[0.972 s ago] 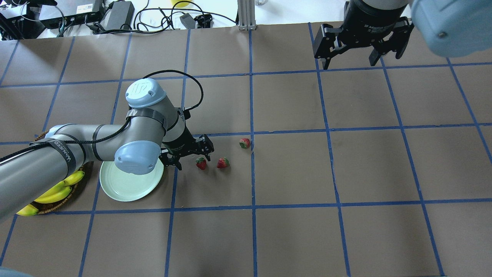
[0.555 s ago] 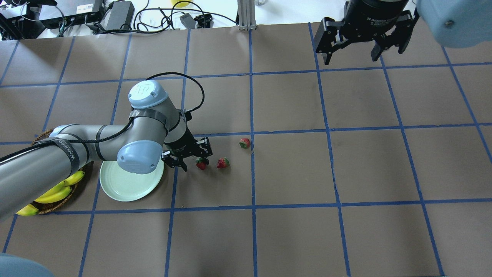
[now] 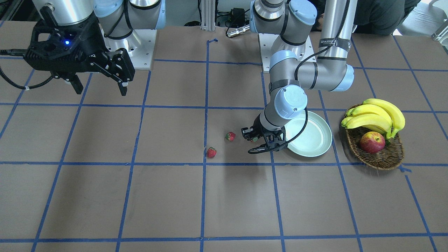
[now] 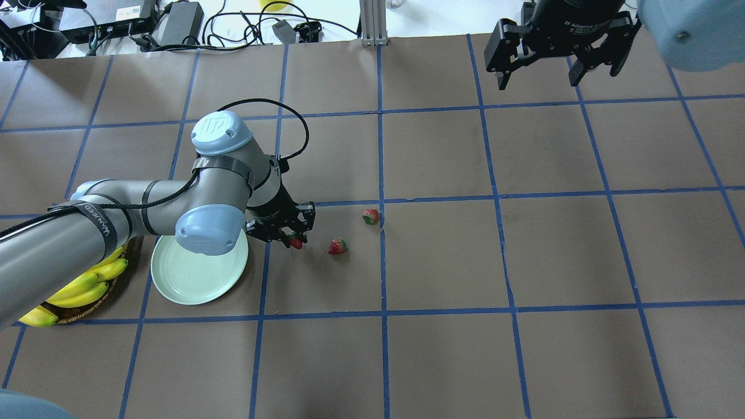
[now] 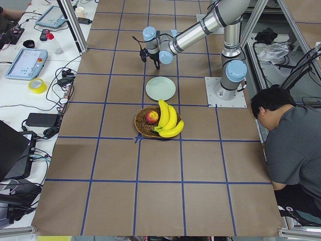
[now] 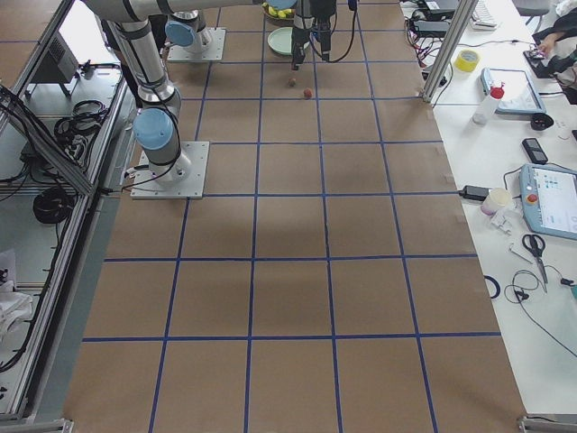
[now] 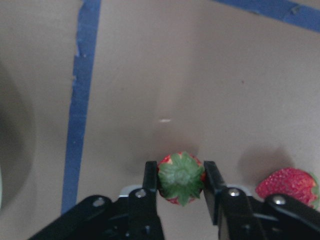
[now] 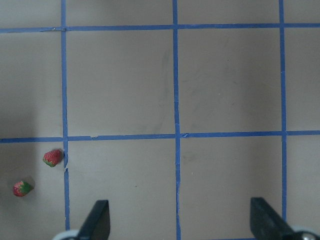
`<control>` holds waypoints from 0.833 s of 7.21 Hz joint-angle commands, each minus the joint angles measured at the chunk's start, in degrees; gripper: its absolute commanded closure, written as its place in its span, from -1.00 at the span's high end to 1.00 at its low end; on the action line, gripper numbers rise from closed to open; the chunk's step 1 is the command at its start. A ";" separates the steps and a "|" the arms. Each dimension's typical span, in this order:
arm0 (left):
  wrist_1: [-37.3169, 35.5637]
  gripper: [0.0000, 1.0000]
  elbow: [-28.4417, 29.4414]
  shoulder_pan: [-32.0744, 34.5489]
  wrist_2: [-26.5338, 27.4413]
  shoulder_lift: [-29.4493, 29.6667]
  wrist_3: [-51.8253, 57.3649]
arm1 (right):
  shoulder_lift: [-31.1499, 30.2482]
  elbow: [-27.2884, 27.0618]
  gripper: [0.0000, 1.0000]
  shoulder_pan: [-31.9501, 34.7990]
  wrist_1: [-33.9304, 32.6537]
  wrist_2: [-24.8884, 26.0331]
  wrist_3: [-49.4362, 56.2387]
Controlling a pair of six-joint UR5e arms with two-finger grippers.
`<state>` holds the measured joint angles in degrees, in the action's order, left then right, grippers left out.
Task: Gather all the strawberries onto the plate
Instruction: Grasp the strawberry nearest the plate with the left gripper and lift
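Observation:
My left gripper (image 4: 289, 234) is shut on a small red strawberry (image 7: 181, 177) with a green top, low over the brown table just right of the plate. The same berry shows in the front view (image 3: 254, 139) and overhead (image 4: 296, 242). Two more strawberries lie on the table further right, one near (image 4: 337, 246) and one further off (image 4: 370, 216); they also show in the front view (image 3: 230, 136) (image 3: 211, 152). The mint-green plate (image 4: 195, 282) holds nothing. My right gripper (image 4: 556, 64) is open and empty, high at the far right.
A wicker basket (image 3: 383, 158) with bananas (image 3: 374, 113) and a red-yellow apple (image 3: 372, 142) stands beside the plate, away from the berries. My left forearm hangs over part of the plate and basket. Cables and devices lie beyond the table's far edge.
My left gripper has shut on the nearest strawberry and drawn it slightly toward the plate. My right gripper has drifted further toward the far right of the table.

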<state>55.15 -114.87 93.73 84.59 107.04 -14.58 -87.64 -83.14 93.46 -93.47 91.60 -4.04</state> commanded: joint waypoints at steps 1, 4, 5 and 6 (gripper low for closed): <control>3.71 -1.00 3.15 -0.64 9.16 -1.83 9.78 | -0.07 -0.09 1.00 0.05 -0.04 -0.02 -0.09; 6.97 -1.00 3.96 -2.75 21.52 -1.41 15.45 | -0.07 -0.09 1.00 0.05 0.05 -0.10 0.00; 6.99 -1.00 3.95 -4.33 22.27 -1.31 15.63 | -0.07 -0.17 1.00 0.05 0.13 -0.10 0.00; 7.07 -1.00 3.69 -5.21 22.72 -0.62 16.16 | -0.07 -0.18 1.00 0.05 0.13 -0.10 0.00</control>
<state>61.92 -110.98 89.85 105.74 105.75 0.88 -87.71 -83.29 93.52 -93.37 91.50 -4.05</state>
